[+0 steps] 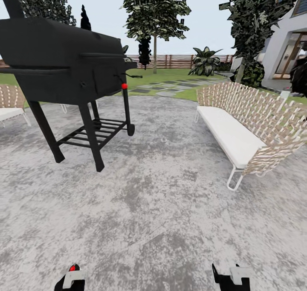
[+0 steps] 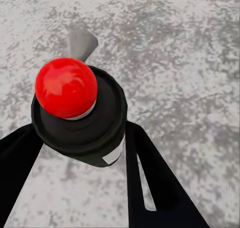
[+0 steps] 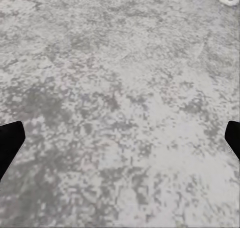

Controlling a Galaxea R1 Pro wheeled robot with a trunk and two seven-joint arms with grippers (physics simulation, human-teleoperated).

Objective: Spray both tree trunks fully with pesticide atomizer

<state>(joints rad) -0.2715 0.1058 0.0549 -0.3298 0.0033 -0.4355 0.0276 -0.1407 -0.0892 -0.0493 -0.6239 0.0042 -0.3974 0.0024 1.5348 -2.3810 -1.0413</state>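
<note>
The pesticide atomizer [image 2: 80, 115] sits closest in the left wrist view, a small black bottle with a round red tip, clamped between the two black fingers [image 2: 155, 183] of the left claw [image 2: 75, 153]. Its white band shows as a sliver on the side. In the head view the same left claw [image 1: 70, 280] pokes in at the lower edge with the red tip just above it.

The right claw [image 1: 230, 278] shows at the lower edge too; in the right wrist view its fingertips [image 3: 10, 140] stand wide apart at the two sides of the frame, holding nothing, with bare mottled grey paving [image 3: 120, 112] beneath.

Ahead on the paving stands a black barbecue grill [image 1: 64, 65] on the left and a woven bench with a white cushion [image 1: 251, 124] on the right. Beyond them lie the green lawn [image 1: 170, 75] with stepping stones [image 1: 164, 88], a slatted wooden fence [image 1: 179, 61], and a tree [image 1: 154, 48] with a thin pale trunk. A second tree [image 1: 249, 30] rises on the right, beside a house [image 1: 290, 43].
</note>
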